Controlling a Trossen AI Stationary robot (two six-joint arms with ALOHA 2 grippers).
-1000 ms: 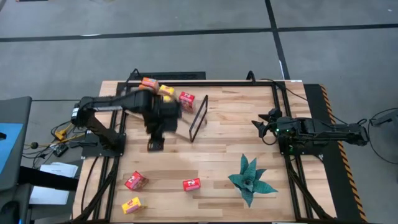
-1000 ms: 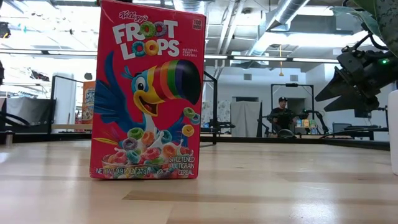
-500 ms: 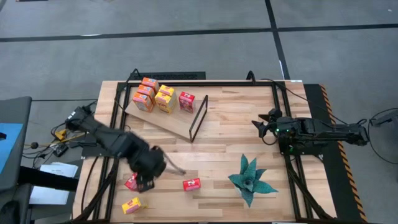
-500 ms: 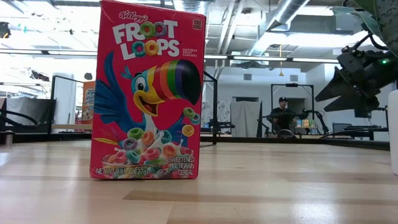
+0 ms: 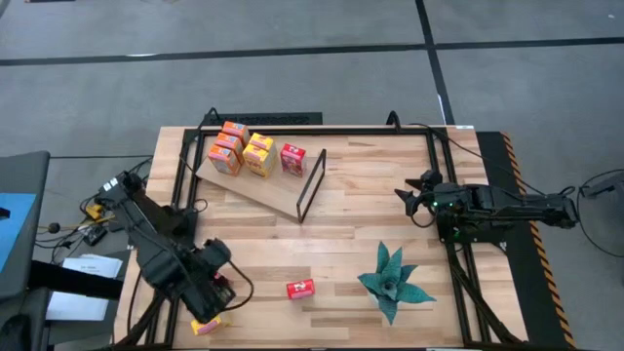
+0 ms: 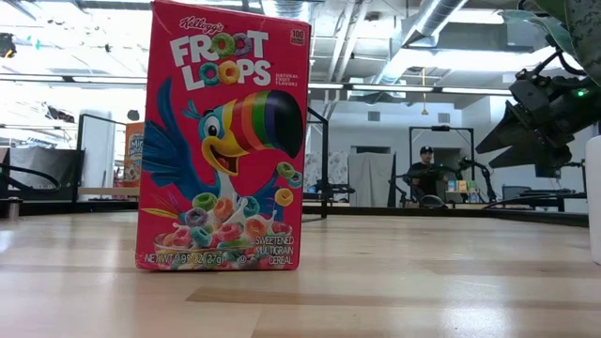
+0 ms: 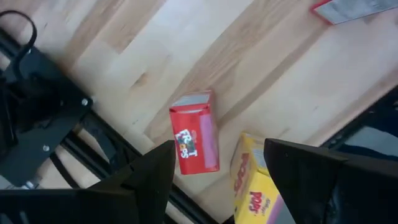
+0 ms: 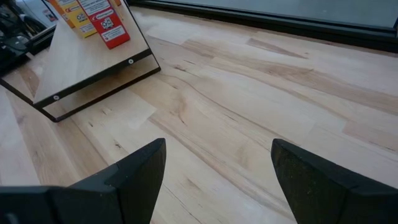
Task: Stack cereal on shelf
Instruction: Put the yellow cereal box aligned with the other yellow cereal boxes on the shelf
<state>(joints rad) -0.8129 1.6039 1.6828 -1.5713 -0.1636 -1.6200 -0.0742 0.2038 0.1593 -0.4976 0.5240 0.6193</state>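
The shelf (image 5: 255,185) is a light wooden board raised a little off the table at the far left, with a black frame (image 5: 310,185) at its right end. Several small cereal boxes (image 5: 255,153), orange, yellow and red, stand on it. My left gripper (image 5: 212,283) is open above the near left corner. In the left wrist view its fingers (image 7: 149,180) stand over a red box (image 7: 196,134) lying flat, with a yellow box (image 7: 252,186) beside it. Another red box (image 5: 300,289) stands upright near the near edge and fills the low view (image 6: 223,141). My right gripper (image 5: 414,200) waits open at the right.
A green plant (image 5: 393,278) stands near the table's near right. The black table frame rail (image 7: 37,118) runs close beside the red box at the left edge. Bare wood lies between the shelf and my right gripper (image 8: 217,180). A person sits far off in the room (image 6: 427,174).
My left arm has swung from beside the shelf toward the table's near left corner, and its gripper now hovers over the red and yellow boxes there. The boxes and the shelf have stayed put. The right arm has kept still.
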